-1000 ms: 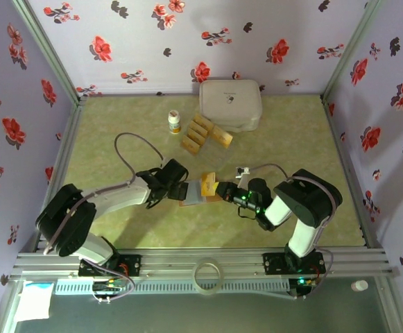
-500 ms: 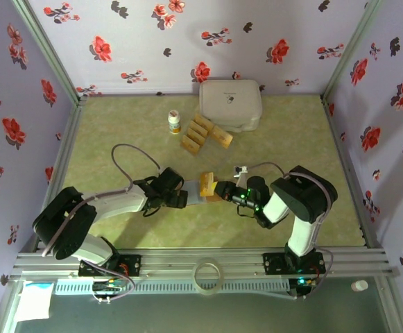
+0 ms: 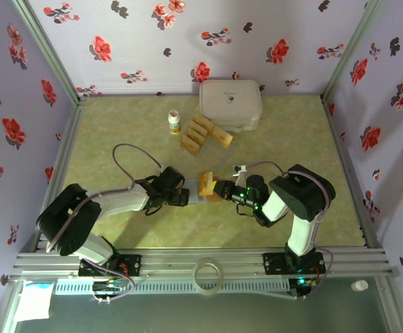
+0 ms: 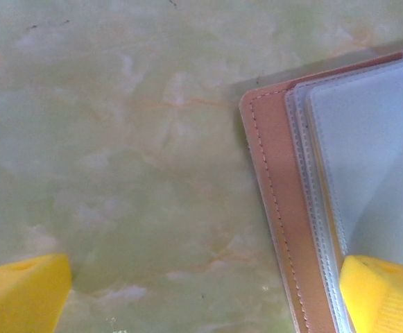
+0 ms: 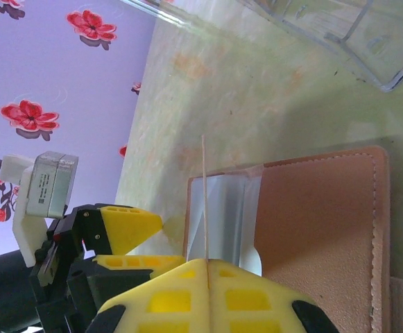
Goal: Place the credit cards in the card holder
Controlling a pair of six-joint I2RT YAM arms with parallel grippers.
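Black-and-white arms (image 3: 114,201); grey looping cable (image 3: 126,146); yellow end effector fingers (image 4: 21,291).

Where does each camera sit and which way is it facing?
Top external: above and behind the bases, looking down on the table; both arms, left gripper and right gripper at the card holder.
Left wrist: faces down at the card holder's corner; its open yellow fingertips flank it.
Right wrist: looks along its shut fingers, pinching a credit card, toward the left gripper.
Both wrist views share the card holder.
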